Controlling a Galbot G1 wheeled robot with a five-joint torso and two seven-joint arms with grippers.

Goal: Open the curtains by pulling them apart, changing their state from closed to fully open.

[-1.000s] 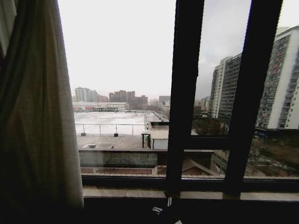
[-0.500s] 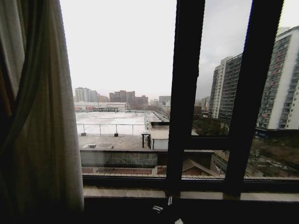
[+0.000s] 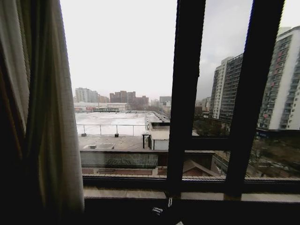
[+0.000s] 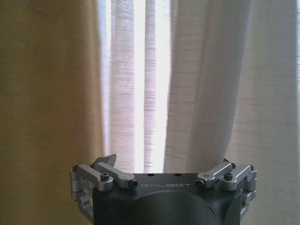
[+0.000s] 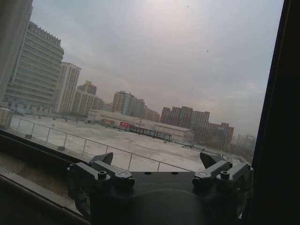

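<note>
In the head view one sheer curtain (image 3: pixel 56 136) hangs bunched in long folds at the left edge of the window, and the glass to its right is uncovered. The left wrist view looks straight at pale pleated curtain folds (image 4: pixel 206 84) with bright light between them. My left gripper (image 4: pixel 164 164) is open just short of that fabric, with nothing between its fingers. My right gripper (image 5: pixel 157 159) is also open and holds nothing. It faces bare window glass, with rooftops and towers outside.
Black window frame bars (image 3: pixel 185 93) stand upright right of centre, and a dark sill (image 3: pixel 187 206) runs along the bottom. A dark drape with a tan edge (image 3: pixel 10 140) hangs at the far left behind the sheer folds. Tan fabric (image 4: pixel 47 93) lies beside the pleats.
The bunched curtain's folds at the far left have shifted, and more pale fabric shows at the upper left than a second ago. The window view has barely moved.
</note>
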